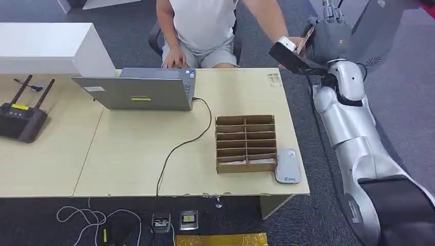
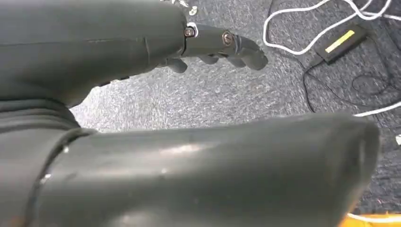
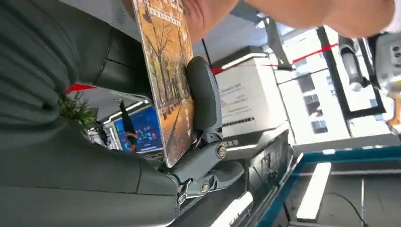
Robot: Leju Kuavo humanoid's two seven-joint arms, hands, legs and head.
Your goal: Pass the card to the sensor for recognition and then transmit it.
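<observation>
Here, the right hand (image 3: pixel 142 94) pinches a flat glossy card (image 3: pixel 168 80).

A pale wooden counter (image 1: pixel 133 154) carries a grey open laptop (image 1: pixel 136 91) and a brown cardboard compartment box (image 1: pixel 245 143). A flat grey sensor pad (image 1: pixel 287 166) lies just beside the box; a black two-antenna controller (image 1: pixel 21 119) sits at the far left.

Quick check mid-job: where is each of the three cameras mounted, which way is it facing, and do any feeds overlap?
Head: high on the body, looking down at the table; right arm shows.
Left wrist: behind the left hand, facing carpet and cables.
Right wrist: behind the right hand, facing the room.
Shared: head and right wrist show the card, touched by a person's hand.
</observation>
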